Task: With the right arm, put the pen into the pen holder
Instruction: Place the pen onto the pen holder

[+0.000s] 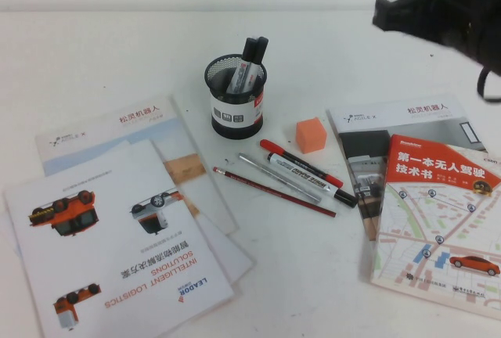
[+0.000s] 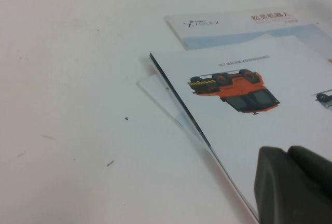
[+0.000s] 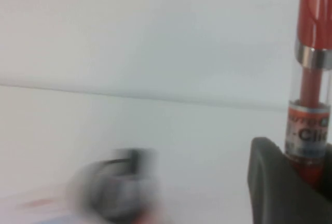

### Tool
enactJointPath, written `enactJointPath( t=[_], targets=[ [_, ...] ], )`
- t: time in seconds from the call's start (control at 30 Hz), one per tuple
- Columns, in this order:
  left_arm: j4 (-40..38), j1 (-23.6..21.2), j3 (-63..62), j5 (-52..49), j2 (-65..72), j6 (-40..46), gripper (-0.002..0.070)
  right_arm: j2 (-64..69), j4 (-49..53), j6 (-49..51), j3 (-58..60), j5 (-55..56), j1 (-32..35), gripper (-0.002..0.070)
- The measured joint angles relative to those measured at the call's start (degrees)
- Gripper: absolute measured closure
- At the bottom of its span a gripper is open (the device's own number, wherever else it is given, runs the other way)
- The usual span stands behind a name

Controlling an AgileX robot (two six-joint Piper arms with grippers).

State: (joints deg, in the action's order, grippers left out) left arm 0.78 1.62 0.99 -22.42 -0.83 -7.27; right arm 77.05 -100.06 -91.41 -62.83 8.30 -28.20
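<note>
My right gripper [image 3: 307, 176] is shut on the pen [image 3: 312, 53], a thick red pen with a silver band and a printed label, which stands up between the fingers. In the high view the right arm [image 1: 446, 5] hangs blurred above the table's far right corner, and only a blurred bit of the pen shows there. The pen holder [image 1: 237, 97], a black mesh cup with a white label band, stands at the table's middle back with two dark markers in it, well left of the arm. My left gripper [image 2: 291, 185] is shut and rests over a brochure.
A black marker with red ends [image 1: 301, 164], a silver pen [image 1: 279, 177] and a dark-red pencil [image 1: 274, 192] lie in front of the holder. An orange cube [image 1: 311, 134] sits to its right. Brochures [image 1: 117, 236] cover the left, books [image 1: 438, 205] the right.
</note>
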Motion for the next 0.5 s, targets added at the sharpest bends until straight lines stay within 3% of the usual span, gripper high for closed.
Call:
enactJointPath(
  t=[0.1,0.17,0.37,0.5],
  targets=[
    [0.0,0.0,0.0,0.0,0.0,0.0,0.0677,0.2,4.6,9.8,2.4,-21.2,4.5,0.0612],
    [0.0,0.0,0.0,0.0,0.0,0.0,0.0677,1.5,4.1,10.1,2.7,-32.3,4.8,0.0612],
    [0.0,0.0,0.0,0.0,0.0,0.0,0.0677,5.4,3.1,-9.9,-1.4,-52.2,1.9,0.0612],
    [0.0,0.0,0.0,0.0,0.0,0.0,0.0678,6.7,3.1,-21.4,-8.0,-52.9,-0.7,0.0612]
  ],
)
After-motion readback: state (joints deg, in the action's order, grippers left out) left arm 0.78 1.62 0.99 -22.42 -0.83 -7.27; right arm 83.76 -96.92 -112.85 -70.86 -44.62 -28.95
